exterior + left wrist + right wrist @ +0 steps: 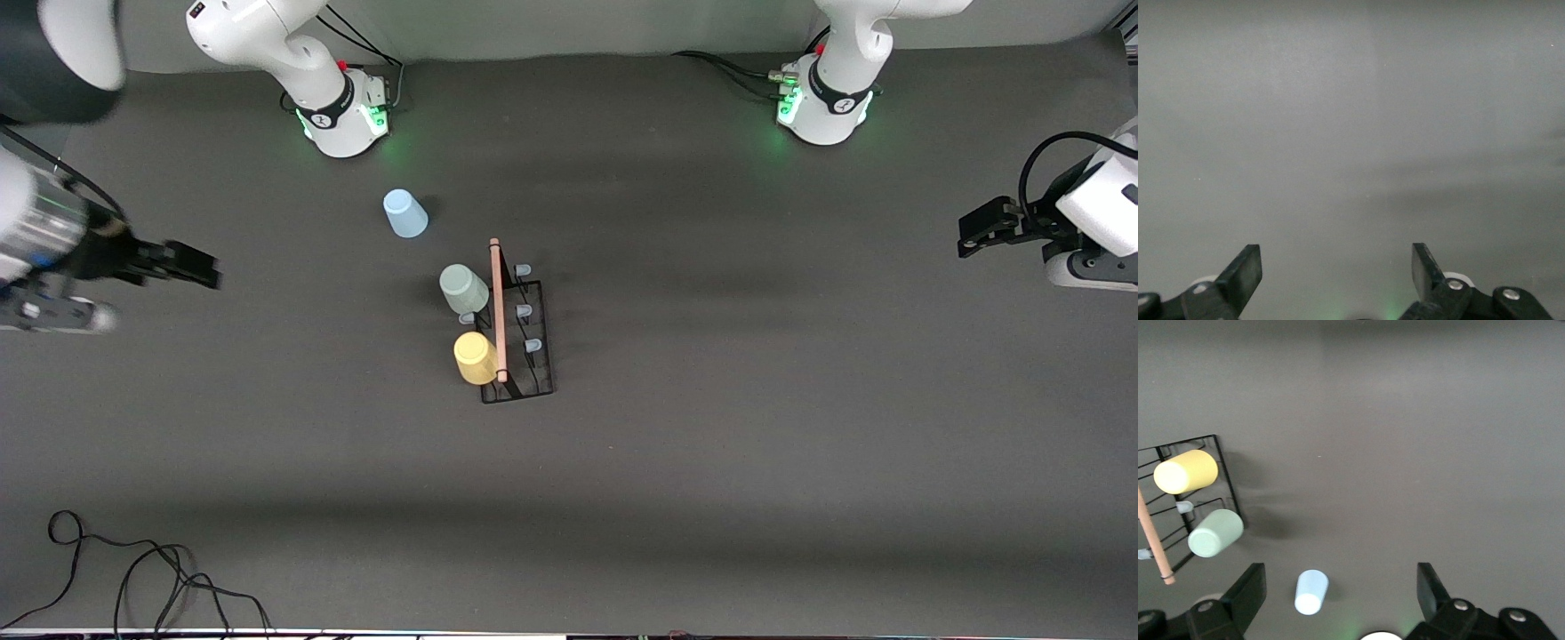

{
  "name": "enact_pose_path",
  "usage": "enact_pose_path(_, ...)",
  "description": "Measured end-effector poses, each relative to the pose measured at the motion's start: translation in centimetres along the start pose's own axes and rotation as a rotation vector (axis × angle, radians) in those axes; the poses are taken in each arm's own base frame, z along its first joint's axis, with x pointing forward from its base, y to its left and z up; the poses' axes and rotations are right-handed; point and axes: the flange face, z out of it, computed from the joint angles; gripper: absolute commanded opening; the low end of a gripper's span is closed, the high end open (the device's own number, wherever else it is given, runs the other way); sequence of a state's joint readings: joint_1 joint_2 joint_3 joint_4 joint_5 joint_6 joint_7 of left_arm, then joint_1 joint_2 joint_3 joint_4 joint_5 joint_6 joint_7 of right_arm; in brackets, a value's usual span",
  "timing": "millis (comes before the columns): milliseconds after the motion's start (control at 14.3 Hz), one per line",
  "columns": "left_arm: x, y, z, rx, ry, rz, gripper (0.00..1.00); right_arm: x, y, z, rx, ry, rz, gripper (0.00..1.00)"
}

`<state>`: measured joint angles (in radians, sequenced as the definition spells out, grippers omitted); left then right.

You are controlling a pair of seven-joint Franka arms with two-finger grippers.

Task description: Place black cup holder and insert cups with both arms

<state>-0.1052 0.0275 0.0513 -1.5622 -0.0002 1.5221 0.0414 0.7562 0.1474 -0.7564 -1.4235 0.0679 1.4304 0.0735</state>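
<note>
The black cup holder (533,356) stands mid-table, its wooden rod handle (498,311) on top. The pale grey-green cup (463,289) and the yellow cup (476,357) sit on pegs on the side toward the right arm's end. The light blue cup (405,213) stands alone on the table, farther from the front camera than the holder. My right gripper (212,271) is open and empty, up over the right arm's end of the table. Its wrist view shows the gripper (1338,577), blue cup (1311,592), green cup (1216,533), yellow cup (1186,471) and holder (1225,473). My left gripper (965,240) is open and empty at the left arm's end.
Three bare pegs (524,311) stick out on the holder's side toward the left arm's end. Loose black cables (133,569) lie near the table's front edge at the right arm's end. The left wrist view shows its open gripper (1337,257) over bare table (1351,133).
</note>
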Motion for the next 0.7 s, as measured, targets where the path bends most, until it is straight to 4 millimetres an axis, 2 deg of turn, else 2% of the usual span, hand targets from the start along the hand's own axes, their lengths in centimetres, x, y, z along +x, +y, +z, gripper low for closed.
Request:
enact_pose_path(209,0.0,0.0,0.0,0.0,0.0,0.0,1.0,-1.0,0.8,-0.6,-0.006,-0.023,-0.01,1.0)
enact_pose_path(698,0.0,0.0,0.0,0.0,0.0,0.0,1.0,-0.6,0.1,0.3,-0.022,-0.04,-0.015,1.0)
